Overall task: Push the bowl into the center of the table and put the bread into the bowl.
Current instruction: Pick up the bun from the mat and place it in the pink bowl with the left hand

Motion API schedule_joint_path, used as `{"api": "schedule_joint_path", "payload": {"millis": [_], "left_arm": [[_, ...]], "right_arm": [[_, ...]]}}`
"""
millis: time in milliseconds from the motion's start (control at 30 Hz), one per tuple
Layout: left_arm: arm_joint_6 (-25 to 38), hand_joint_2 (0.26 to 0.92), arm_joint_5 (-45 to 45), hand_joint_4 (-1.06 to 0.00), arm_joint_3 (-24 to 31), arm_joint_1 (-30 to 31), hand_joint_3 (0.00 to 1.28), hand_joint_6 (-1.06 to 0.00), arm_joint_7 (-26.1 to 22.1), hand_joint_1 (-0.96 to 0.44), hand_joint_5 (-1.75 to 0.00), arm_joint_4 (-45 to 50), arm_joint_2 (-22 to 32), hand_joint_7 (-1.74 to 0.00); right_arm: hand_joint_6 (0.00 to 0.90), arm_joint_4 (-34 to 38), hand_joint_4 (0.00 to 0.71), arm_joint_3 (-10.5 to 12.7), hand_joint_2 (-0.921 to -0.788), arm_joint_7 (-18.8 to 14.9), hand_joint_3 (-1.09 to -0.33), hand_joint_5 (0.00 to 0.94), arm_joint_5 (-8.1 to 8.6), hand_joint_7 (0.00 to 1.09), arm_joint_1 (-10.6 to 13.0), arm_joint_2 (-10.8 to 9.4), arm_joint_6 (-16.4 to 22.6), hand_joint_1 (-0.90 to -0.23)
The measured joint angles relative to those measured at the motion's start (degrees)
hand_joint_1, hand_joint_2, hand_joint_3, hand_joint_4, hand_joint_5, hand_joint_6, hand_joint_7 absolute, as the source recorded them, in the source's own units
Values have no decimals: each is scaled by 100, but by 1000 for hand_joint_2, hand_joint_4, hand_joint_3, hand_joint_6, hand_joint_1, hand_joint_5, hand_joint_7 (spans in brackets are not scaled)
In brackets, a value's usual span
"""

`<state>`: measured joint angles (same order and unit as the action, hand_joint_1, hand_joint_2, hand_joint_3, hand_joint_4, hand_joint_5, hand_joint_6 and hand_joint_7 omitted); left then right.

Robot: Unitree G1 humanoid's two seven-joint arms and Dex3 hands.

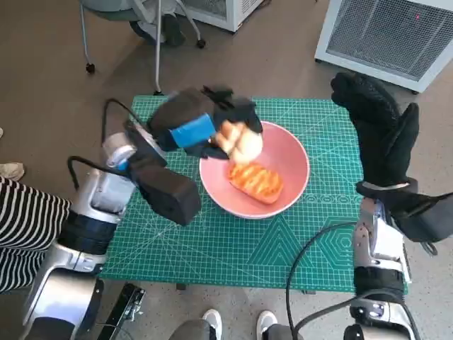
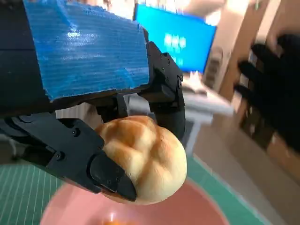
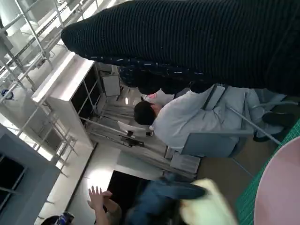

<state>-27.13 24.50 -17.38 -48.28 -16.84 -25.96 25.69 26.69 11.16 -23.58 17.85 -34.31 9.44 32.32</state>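
A pink bowl (image 1: pixel 294 166) stands near the middle of the green cutting mat (image 1: pixel 233 248). Inside it lies an orange grilled bread piece (image 1: pixel 256 181). My left hand (image 1: pixel 202 124) hovers over the bowl's left rim and grips a pale round bread roll (image 1: pixel 241 142) between its fingers. In the left wrist view the roll (image 2: pixel 145 159) hangs just above the bowl's pink rim (image 2: pixel 206 206), pinched by black fingers (image 2: pixel 105 173). My right hand (image 1: pixel 382 127) is raised at the mat's right edge, fingers spread, holding nothing. The bowl's edge (image 3: pixel 281 187) shows in the right wrist view.
A white grilled appliance (image 1: pixel 386 39) stands on the floor beyond the table's far right corner. A wheeled chair base (image 1: pixel 141 32) is at the far left. A person's striped sleeve (image 1: pixel 21 227) is at the left; shoes (image 1: pixel 237 322) show at the near edge.
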Motion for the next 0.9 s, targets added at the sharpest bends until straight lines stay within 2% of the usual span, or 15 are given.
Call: {"api": "schedule_joint_path", "payload": {"millis": [367,567,600,633,667,733,833,900], "left_arm": [[-331,920,176,-639,-259,-89,127,-544,-37,1,-1240,-729,-181,-1234],[-367,921,223,-541,-289,-117,212,-440,-60,0,-1301,-914,-267,-1370],[-366,921,221,-495,-289,-118,220,-458,-84,-126,-1102,-919,-276,-1390],[-362,921,220,-492,-289,-118,224,-464,-116,-171,-1006,-920,-286,-1397],[-359,889,218,-477,-289,-118,182,-418,-142,-188,-790,-919,-293,-1132],[-331,880,218,-508,-289,-118,85,-438,-207,-224,-414,-918,-306,-691],[-277,872,218,-509,-288,-118,28,-457,-305,-279,-151,-913,-306,-405],[-241,860,208,-484,-283,-117,15,-465,-396,-309,-77,-888,-301,-288]], "right_arm": [[59,-3,156,4,-921,1,-684,0,-3,402,7,0,-1,-703],[58,-5,156,4,-921,3,-685,0,-5,403,7,0,-1,-703],[58,-6,156,4,-921,3,-685,0,-5,403,7,0,-1,-703],[58,-7,156,4,-921,3,-685,0,-5,403,7,0,-1,-703],[58,-8,156,4,-921,4,-685,0,-5,403,7,0,-2,-703],[58,-16,155,3,-921,10,-685,0,-6,403,7,0,-4,-703],[57,-35,155,2,-921,19,-686,0,-7,403,7,0,-8,-703],[57,-50,155,2,-921,22,-686,0,-7,404,7,0,-14,-702]]}}
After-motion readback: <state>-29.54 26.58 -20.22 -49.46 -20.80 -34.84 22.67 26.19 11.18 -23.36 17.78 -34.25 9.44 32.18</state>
